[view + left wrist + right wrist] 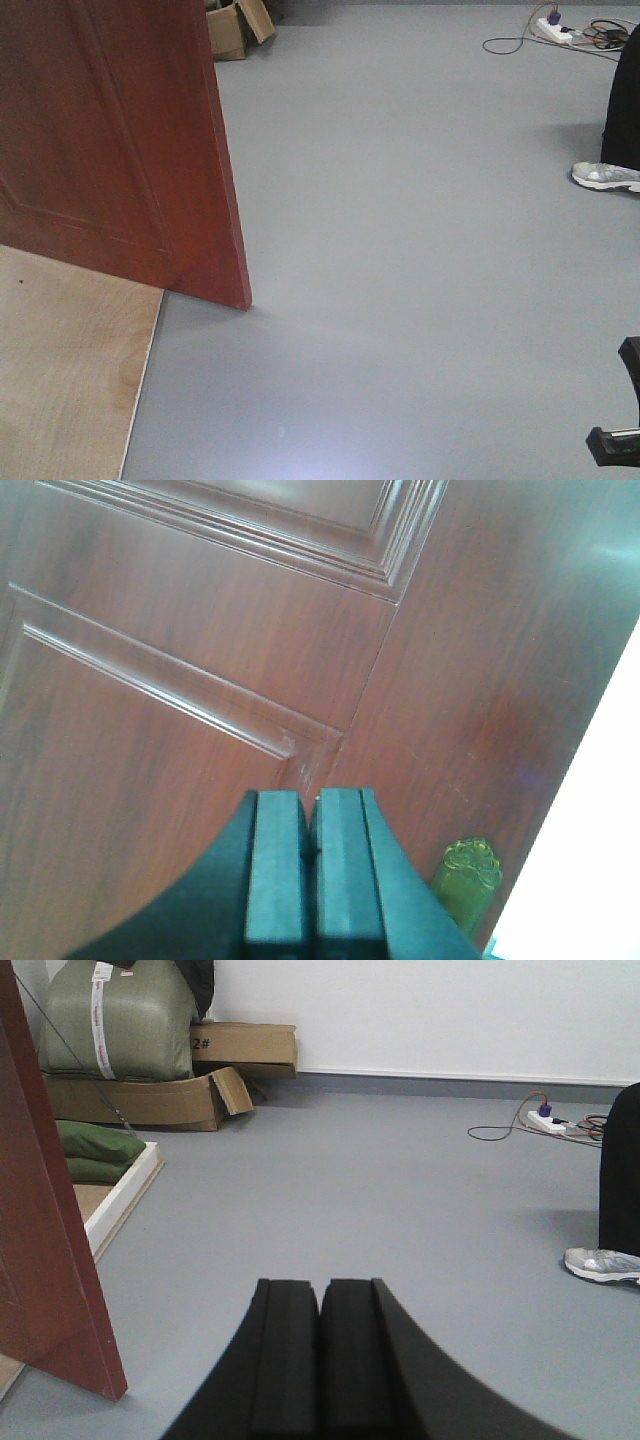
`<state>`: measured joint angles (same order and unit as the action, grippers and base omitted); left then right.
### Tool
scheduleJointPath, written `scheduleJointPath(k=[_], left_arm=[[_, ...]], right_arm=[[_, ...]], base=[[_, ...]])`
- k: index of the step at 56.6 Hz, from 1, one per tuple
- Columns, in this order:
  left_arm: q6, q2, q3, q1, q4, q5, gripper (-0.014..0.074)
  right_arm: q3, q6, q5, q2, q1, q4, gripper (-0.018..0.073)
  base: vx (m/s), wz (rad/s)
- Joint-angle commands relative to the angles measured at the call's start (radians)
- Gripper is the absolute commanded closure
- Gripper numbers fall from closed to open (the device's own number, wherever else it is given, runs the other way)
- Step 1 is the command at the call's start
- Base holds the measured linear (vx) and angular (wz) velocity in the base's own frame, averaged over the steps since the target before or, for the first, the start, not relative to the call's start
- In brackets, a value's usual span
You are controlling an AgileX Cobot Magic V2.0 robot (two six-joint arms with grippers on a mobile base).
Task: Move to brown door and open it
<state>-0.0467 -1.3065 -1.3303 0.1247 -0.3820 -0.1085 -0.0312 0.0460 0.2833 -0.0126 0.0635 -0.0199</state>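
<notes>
The brown door (110,140) fills the left of the front view, its lower corner resting above the grey floor beside a plywood base (60,370). In the left wrist view the brown door (200,680) with its recessed panels is very close, and my left gripper (311,805) is shut with nothing in it, tips near the panel. A brass backplate (468,880) shows low on the right of that view. The door's edge (45,1250) stands at the left of the right wrist view, where my right gripper (320,1290) is shut and empty over the floor.
Cardboard boxes (150,1100) and a green sack (120,1020) stand at the back left. A power strip with cables (548,1118) lies at the back right. A person's leg and white shoe (605,176) are at the right. A dark arm part (620,420) shows bottom right.
</notes>
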Motion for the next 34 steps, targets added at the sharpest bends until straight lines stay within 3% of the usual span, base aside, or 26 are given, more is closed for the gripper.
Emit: scheduleJointPath(k=[1,34], left_arm=[[0.0,0.026,-0.032,-0.004,0.005,-0.069,0.0603],[0.0,0.026,-0.032,-0.004,0.005,-0.069,0.0603]], right_arm=[[-0.004,0.005,-0.082,-0.011,0.002,0.006,0.0559],[-0.004,0.005,-0.082,-0.011,0.002,0.006,0.0559]], base=[[0.01,-0.01],[0.08,-0.05]])
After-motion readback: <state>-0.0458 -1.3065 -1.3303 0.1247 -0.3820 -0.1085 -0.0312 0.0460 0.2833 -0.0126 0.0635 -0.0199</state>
